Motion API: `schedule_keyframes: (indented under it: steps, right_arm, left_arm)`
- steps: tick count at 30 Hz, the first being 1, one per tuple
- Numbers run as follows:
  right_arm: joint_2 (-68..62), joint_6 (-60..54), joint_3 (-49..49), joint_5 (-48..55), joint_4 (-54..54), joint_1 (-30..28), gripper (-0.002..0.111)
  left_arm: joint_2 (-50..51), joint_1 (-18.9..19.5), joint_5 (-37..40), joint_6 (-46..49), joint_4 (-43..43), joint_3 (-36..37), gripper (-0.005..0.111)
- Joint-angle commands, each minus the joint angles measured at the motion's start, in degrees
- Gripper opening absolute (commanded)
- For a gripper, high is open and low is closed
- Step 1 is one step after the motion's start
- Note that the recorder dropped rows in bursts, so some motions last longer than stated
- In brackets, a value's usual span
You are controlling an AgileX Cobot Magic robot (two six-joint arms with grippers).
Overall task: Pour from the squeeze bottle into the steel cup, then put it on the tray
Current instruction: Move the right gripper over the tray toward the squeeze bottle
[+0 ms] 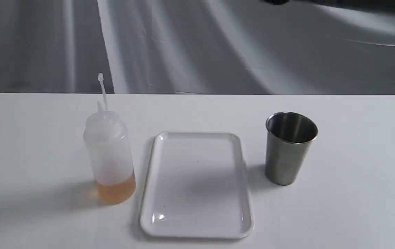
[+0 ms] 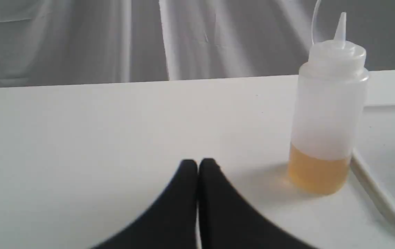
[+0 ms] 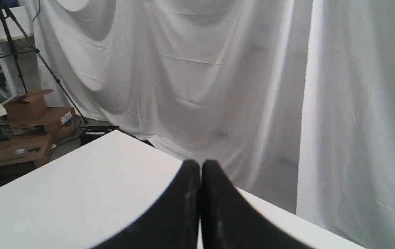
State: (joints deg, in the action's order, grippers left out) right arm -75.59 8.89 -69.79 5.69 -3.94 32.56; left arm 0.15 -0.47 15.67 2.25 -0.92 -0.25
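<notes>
Left pincer [image 2: 198, 164]: black fingers pressed together, empty, low over the white table [image 2: 79, 138]. Squeeze bottle [image 2: 329, 114]: translucent plastic cylinder, orange liquid at its base, upright ahead of this pincer, apart from it. Tray [image 2: 391, 145]: glossy white, low-rimmed, just right of the bottle. Steel cup [image 1: 289, 152]: brushed, tapered, past the tray. Right pincer [image 3: 200, 165]: fingers closed, empty, over a table corner.

Squeeze bottle [image 1: 109, 157] upright just left of tray [image 1: 197, 228]; steel cup [image 1: 289, 148] upright right; all on table [image 1: 356, 207]
</notes>
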Motion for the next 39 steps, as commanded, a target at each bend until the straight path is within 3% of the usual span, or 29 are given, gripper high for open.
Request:
schedule_keyframes:
  steps: [1,5,12,30,33,35,38,39]
  right_arm:
    - [-2.07,-7.02,1.07,-2.63,7.70,0.05,0.000]
    - [-2.70,-8.89,7.34,-11.88,12.36,0.05,0.000]
    - [-3.37,-8.89,20.56,-33.40,9.89,0.19,0.000]
    - [-24.33,-6.58,24.02,-44.79,7.82,3.52,0.001]
    - [-26.75,-6.58,24.02,-44.68,7.82,3.52,0.010]
    - [-28.00,-6.58,24.02,-44.84,7.82,3.52,0.025]
    - [-29.73,-6.58,24.02,-45.84,7.57,3.52,0.058]
    - [-30.43,-6.58,23.91,-46.65,7.57,3.52,0.076]
  left_arm:
    - [-0.15,-0.36,-0.43,-0.14,-0.04,0.25,0.000]
    - [-0.15,-0.36,-0.43,-0.14,-0.04,0.25,0.000]
    - [-0.15,-0.36,-0.43,-0.27,-0.04,0.25,0.000]
    - [-0.15,-0.36,-0.43,-0.16,-0.04,0.25,0.000]
    - [-0.15,-0.36,-0.43,-0.16,-0.04,0.25,0.000]
    - [-0.15,-0.36,-0.43,-0.29,-0.04,0.25,0.000]
    - [-0.15,-0.36,-0.43,-0.29,-0.04,0.25,0.000]
    - [-0.15,-0.36,-0.43,-0.29,-0.04,0.25,0.000]
